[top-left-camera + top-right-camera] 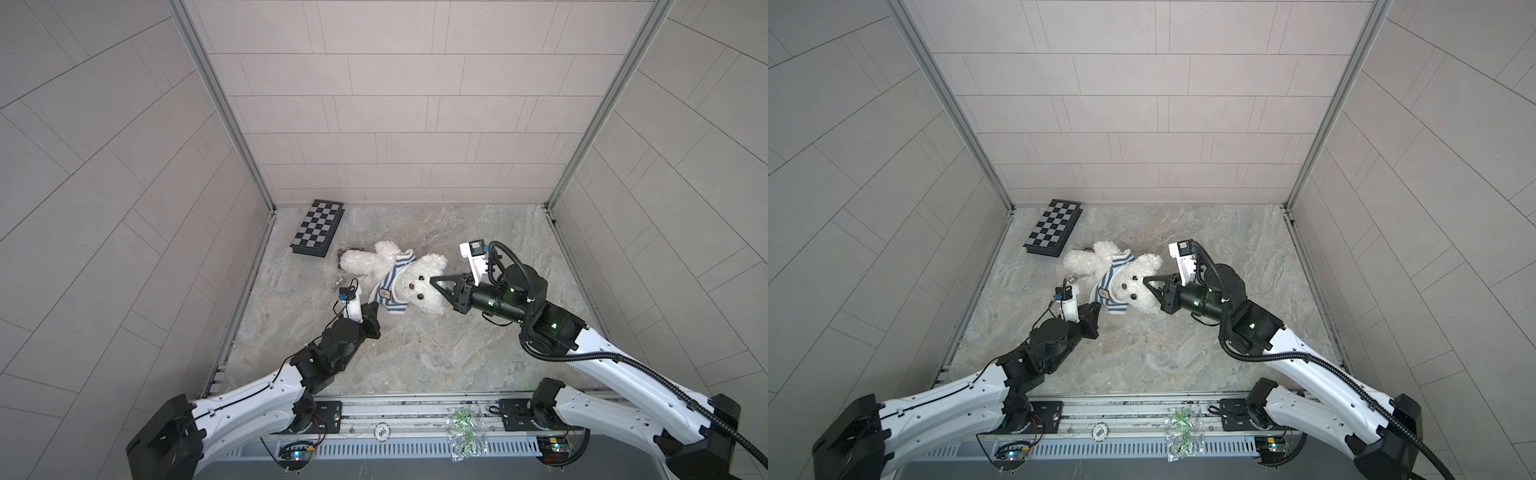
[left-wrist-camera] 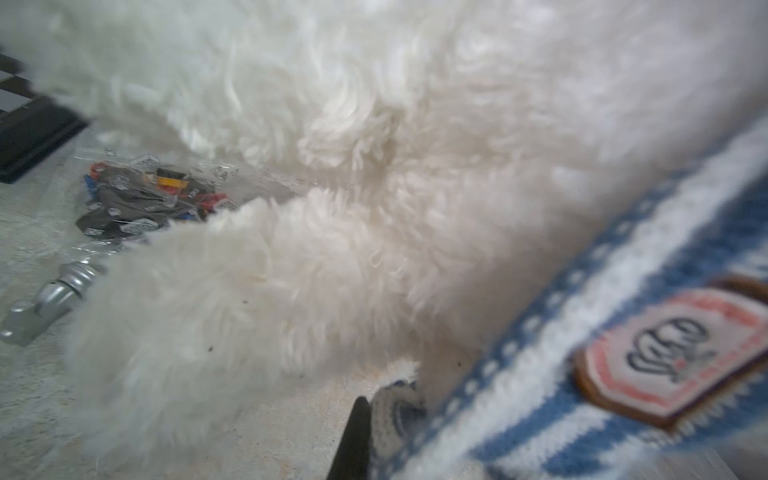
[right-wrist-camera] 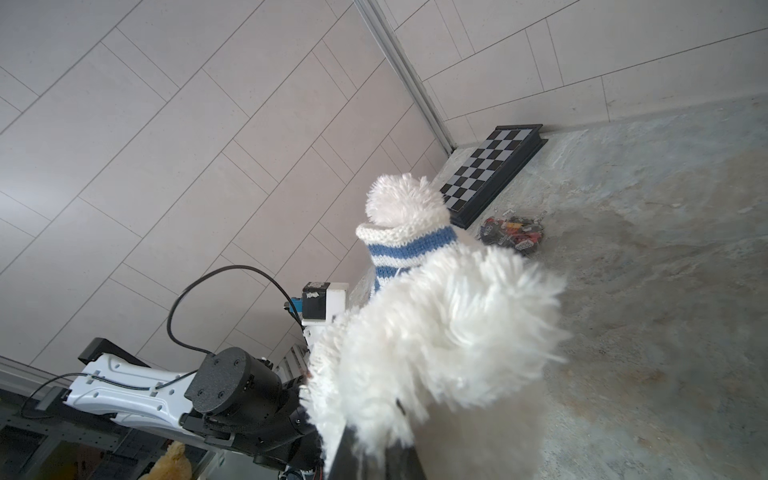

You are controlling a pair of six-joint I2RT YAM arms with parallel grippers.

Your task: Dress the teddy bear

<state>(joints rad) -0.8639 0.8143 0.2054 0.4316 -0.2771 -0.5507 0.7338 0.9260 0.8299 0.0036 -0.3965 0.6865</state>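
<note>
The teddy bear (image 1: 428, 297) (image 1: 1144, 295) lies on the stone tabletop with its face up and its legs toward the chessboard. A blue-and-white striped shirt (image 1: 392, 289) (image 1: 1109, 291) with a badge sits bunched around its neck and chest. One paw (image 3: 403, 199) pokes out of a sleeve. My left gripper (image 1: 376, 308) (image 1: 1096, 308) is at the shirt's lower hem. In the left wrist view one black finger (image 2: 353, 436) shows with a fold of shirt (image 2: 623, 382) pinched against it; the other finger is hidden. My right gripper (image 1: 434, 280) (image 1: 1147, 281) (image 3: 374, 449) is shut on the fur of the bear's head.
A folded chessboard (image 1: 318, 228) (image 3: 490, 170) lies at the back left corner. A clear bag of small parts (image 2: 145, 199) (image 3: 513, 235) and a silver metal piece (image 2: 50, 299) lie by the bear's legs. Another bag of green parts (image 1: 465, 432) rests on the front rail. Walls close three sides.
</note>
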